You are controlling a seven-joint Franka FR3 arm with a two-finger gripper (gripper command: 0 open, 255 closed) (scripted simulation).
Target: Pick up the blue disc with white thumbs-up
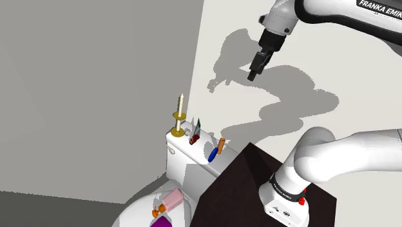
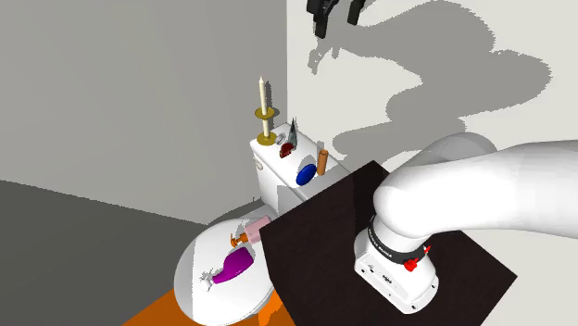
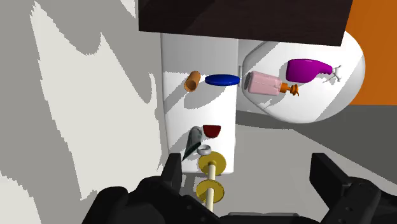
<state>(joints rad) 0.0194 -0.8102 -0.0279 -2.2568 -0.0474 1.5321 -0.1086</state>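
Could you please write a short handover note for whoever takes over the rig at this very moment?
Gripper: open and empty, high above the toilet tank.
Blue disc: on the tank lid beside the orange cylinder, at the end away from the candle holder. It appears to stand on edge.
Done: nothing grasped; the disc is untouched.
Left: bring the gripper down over the disc, close on its thin edge, and lift.
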